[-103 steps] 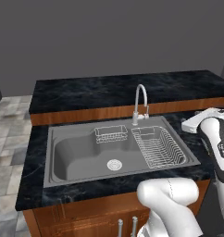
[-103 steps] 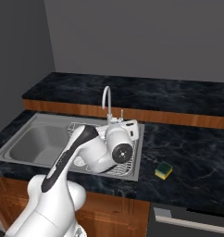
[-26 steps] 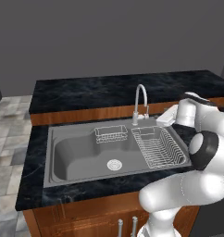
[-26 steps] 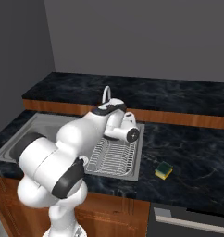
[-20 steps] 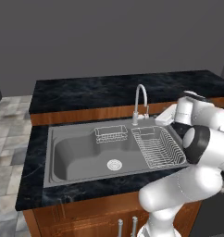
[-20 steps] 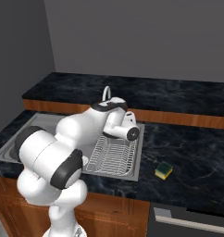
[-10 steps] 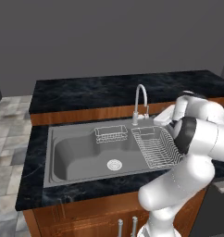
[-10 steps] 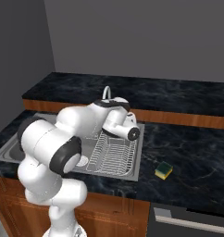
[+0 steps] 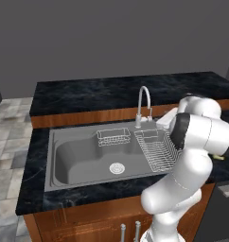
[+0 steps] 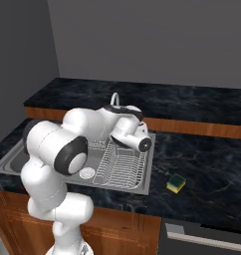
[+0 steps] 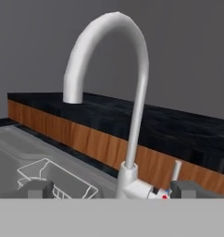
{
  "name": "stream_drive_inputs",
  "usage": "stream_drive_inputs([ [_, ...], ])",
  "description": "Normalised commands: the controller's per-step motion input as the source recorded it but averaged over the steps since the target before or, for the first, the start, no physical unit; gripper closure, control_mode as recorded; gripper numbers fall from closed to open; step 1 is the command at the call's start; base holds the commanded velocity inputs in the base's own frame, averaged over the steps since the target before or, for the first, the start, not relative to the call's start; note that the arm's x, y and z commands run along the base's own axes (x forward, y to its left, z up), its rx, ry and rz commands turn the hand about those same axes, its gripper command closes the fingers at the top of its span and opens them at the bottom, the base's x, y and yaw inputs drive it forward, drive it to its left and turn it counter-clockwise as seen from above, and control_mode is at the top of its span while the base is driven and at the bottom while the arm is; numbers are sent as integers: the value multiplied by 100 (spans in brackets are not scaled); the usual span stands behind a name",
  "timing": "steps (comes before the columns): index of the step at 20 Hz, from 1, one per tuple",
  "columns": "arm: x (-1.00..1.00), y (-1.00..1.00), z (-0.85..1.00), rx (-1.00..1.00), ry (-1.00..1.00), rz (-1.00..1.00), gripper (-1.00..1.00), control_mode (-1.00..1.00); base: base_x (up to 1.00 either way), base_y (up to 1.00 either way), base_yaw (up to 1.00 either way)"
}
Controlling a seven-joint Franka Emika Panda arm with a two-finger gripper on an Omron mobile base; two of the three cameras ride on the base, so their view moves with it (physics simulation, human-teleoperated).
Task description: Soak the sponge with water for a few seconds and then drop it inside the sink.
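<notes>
Pincer [image 11: 112,189] open at faucet [image 11: 132,92], sponge [image 10: 176,183] well apart on counter [image 10: 212,169]

The gripper [image 11: 112,189] stood with its fingers wide apart, level with the base of the faucet [image 11: 132,115], whose upright pipe and small lever [image 11: 176,170] rose straight ahead in the gap between the tips. The arched spout curved over to the left, leaving open air beneath its mouth above the sink [image 9: 83,156]. The left basin lay bare down to the drain [image 9: 116,168], while the small wire basket [image 9: 112,137] hung at its back edge and the wire dish rack [image 9: 156,150] filled the right part. The sponge [image 10: 176,183] sat alone on open black counter [image 10: 207,169], well apart from the sink's rim, with free room all around it.
</notes>
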Motion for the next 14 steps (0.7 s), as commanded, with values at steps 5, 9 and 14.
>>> stream_drive_inputs([
  [5,22,-2,0,0,0,0,-100,-100,0,0,0],
  [9,22,-3,-7,0,0,0,-100,-100,0,0,0],
  [14,22,-1,-16,0,0,0,-100,-100,0,0,0],
])
